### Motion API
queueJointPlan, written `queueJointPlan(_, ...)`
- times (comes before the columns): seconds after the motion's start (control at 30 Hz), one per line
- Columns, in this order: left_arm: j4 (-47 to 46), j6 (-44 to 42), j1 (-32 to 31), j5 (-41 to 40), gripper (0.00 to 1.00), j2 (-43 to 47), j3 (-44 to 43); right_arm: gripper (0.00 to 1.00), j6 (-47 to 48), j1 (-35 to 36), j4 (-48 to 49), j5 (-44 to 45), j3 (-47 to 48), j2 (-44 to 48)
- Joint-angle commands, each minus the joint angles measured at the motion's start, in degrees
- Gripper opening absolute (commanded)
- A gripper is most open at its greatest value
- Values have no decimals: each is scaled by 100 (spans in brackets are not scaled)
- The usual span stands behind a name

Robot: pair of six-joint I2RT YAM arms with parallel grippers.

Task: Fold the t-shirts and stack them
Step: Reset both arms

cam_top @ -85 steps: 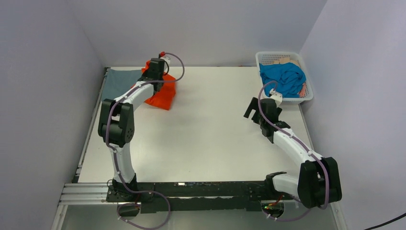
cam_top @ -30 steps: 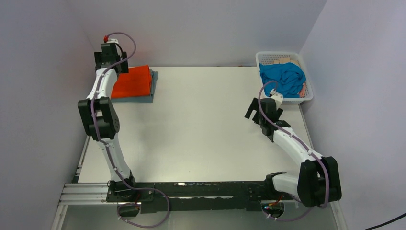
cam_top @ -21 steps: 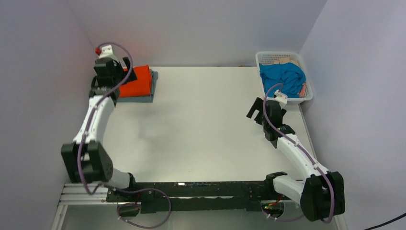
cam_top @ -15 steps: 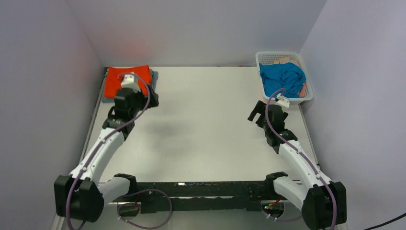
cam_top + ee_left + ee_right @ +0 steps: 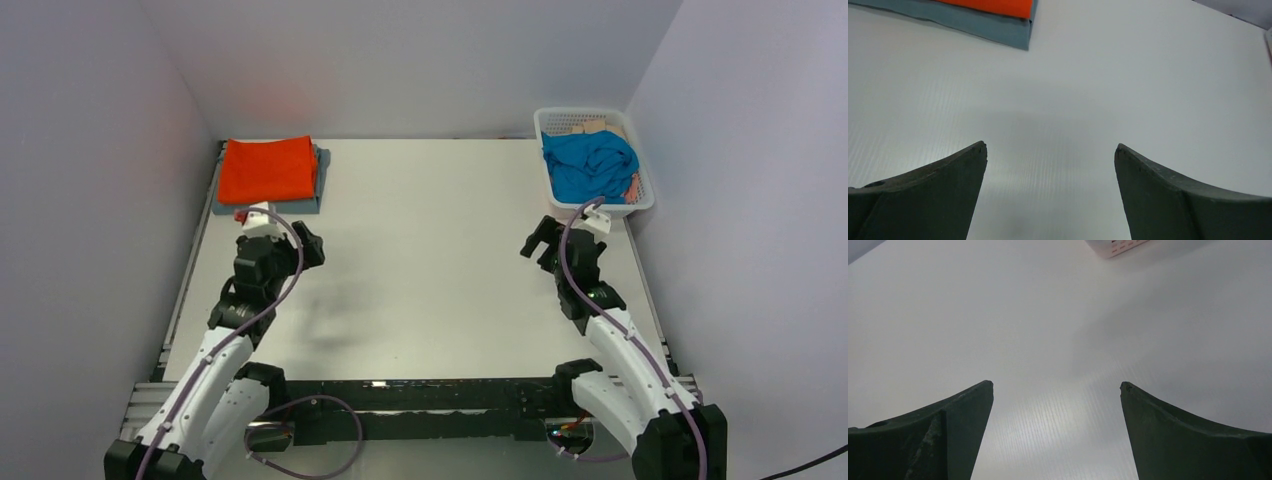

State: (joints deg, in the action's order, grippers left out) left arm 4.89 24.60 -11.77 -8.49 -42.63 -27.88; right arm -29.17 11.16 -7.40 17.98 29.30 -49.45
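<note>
Reaching next for blue shirt (image 5: 590,165) in basket (image 5: 572,120), we reckon; both jaws apart, empty; pinch top fold, collar perhaps hidden.

No text, label, brand, number or sign can be read in any view. In the right wrist view, the wall of the white basket (image 5: 1118,245) at the far edge carries a row of small reddish marks. They are too blurred to read and may be lattice openings rather than print.
</note>
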Motion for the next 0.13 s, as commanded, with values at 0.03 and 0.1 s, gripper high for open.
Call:
queueJointPlan(0.03, -132, 10, -8, -251, 99, 176, -62, 100, -54, -24, 345, 117, -50, 232)
queueJointPlan(0.1, -73, -30, -10, -256, 100, 228, -92, 100, -79, -26, 389, 179, -88, 329)
